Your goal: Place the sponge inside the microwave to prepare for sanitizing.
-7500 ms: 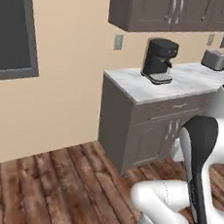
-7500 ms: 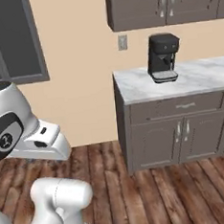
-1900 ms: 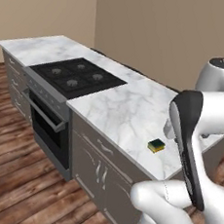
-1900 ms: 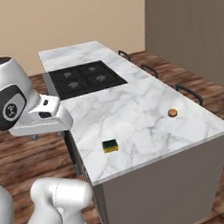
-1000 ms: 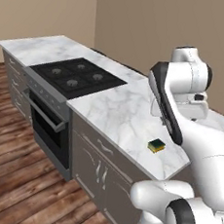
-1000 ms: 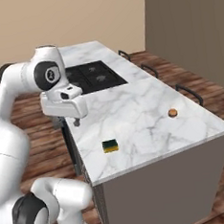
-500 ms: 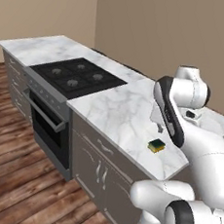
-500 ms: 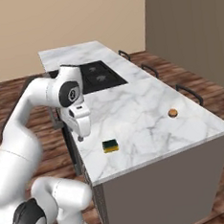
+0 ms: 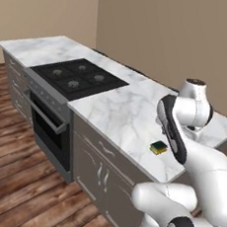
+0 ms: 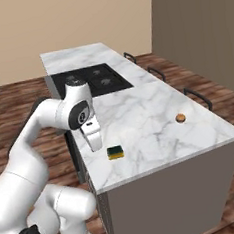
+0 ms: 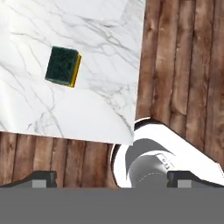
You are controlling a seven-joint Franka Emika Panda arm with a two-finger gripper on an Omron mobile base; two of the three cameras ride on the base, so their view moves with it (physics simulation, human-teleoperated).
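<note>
The sponge (image 11: 63,66) lies flat, dark green face up, on the marble tabletop (image 10: 149,121) near its front edge; it looks light and soft, likely to squash under a hard pinch, so a gentle hold across its two yellow side faces seems best. The claw (image 11: 112,178) hangs beside and above it, out past the tabletop edge, with its fingertips (image 11: 40,176) spread wide apart and released, holding and touching nothing. A small orange thing (image 10: 180,117) sits well apart.

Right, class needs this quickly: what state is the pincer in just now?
Pincer: open, holding nothing; the sponge lies apart from it on the counter.
</note>
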